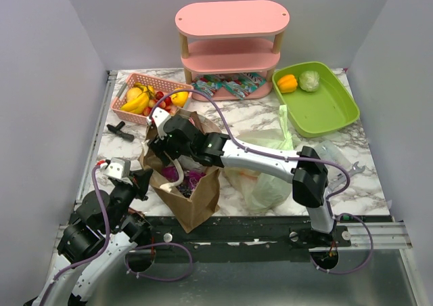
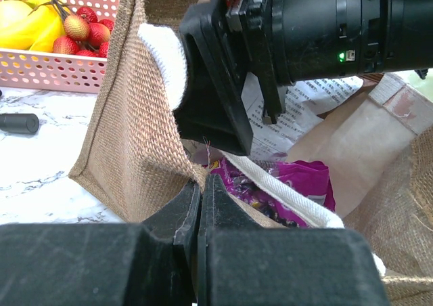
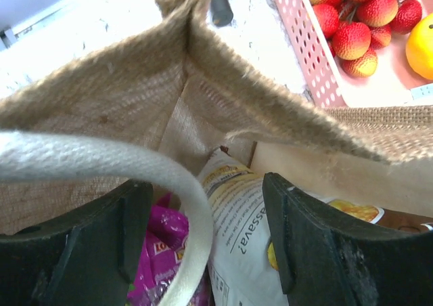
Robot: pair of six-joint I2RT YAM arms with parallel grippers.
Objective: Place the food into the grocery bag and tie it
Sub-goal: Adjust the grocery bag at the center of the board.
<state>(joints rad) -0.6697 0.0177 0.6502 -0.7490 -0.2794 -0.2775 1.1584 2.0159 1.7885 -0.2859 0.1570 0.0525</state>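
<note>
A stiff brown burlap bag (image 1: 193,201) with white strap handles stands at the near left. Inside it lie a purple snack pack (image 3: 159,252) and a white snack pack (image 3: 247,231). The purple pack also shows in the left wrist view (image 2: 301,177). My right gripper (image 3: 203,231) is open inside the bag's mouth, its jaws either side of a white handle (image 3: 135,164) and the white pack. My left gripper (image 2: 201,187) is shut on the burlap bag's near rim. The pale-green plastic grocery bag (image 1: 267,177) lies crumpled right of the burlap bag, under the right arm.
A pink basket (image 1: 132,82) of bananas and strawberries stands at the back left, with a black tool (image 1: 120,130) in front of it. A pink shelf (image 1: 230,49) stands at the back. A green tray (image 1: 331,113) holds an orange pepper (image 1: 287,82) and a cabbage (image 1: 309,80).
</note>
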